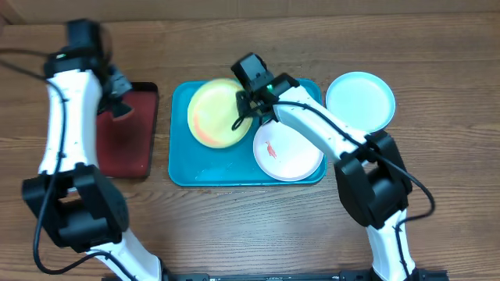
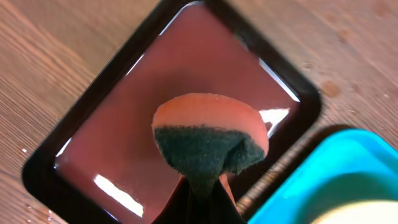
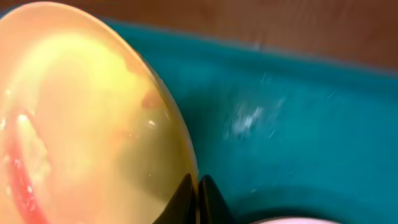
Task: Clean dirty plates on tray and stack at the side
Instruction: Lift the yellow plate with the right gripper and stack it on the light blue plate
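Observation:
The yellow-green plate [image 1: 212,114] sits tilted in the left half of the turquoise tray [image 1: 186,168], with orange-red smears on its face [image 3: 81,112]. My right gripper [image 1: 244,117] is shut on its right rim, one finger on each side of the edge [image 3: 198,200]. A white plate [image 1: 289,152] with a small red smear lies flat in the tray's right half. The pale mint-blue plate [image 1: 360,101] rests on the bare tabletop just right of the tray. My left gripper [image 2: 202,196] hovers over the dark-red tray [image 2: 118,124], shut on an orange sponge [image 2: 208,134] whose dark green scouring side faces the camera.
The narrow dark-red tray [image 1: 125,133] with a black rim lies just left of the turquoise tray [image 2: 339,171], almost touching it. Brown wood-grain tabletop [image 1: 250,211] extends in front of the trays and behind them. Both arm bases stand at the near edge.

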### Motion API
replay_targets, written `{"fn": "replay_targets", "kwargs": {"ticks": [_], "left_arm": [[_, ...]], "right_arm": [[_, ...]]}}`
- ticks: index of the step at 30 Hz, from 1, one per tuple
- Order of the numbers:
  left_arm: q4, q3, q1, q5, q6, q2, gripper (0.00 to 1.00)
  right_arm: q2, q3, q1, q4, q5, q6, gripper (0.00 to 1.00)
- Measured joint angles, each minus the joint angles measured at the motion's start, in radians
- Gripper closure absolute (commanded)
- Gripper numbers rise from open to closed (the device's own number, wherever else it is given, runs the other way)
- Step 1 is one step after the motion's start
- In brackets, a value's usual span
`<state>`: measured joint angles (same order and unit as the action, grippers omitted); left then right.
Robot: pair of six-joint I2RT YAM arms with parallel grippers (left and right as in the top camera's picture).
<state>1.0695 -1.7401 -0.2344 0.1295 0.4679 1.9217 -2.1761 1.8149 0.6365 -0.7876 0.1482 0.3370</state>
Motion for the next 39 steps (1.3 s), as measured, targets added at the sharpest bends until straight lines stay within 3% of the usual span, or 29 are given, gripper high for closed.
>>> {"fn": "replay_targets", "kwargs": {"ticks": [7,15,22,39], "left_arm": [[0.008,0.007,-0.082,-0.103,-0.021,0.12,0.96],[-0.018,0.014,-0.09,-0.13,-0.026,0.237,0.96],[-0.03,0.014,-0.096,-0.13,-0.026,0.269,0.96],[-0.161,0.111,-0.101,-0.121,-0.03,0.262,0.96]], "right_arm": [[0.104,0.143,0.145,-0.008,0.38,-0.222,0.96],[0.118,0.156,0.295,0.109,0.779,-0.532,0.96],[0.118,0.156,0.338,0.135,0.906,-0.76,0.96],[0.118,0.156,0.347,0.367,1.103,-1.117,0.96]]}}
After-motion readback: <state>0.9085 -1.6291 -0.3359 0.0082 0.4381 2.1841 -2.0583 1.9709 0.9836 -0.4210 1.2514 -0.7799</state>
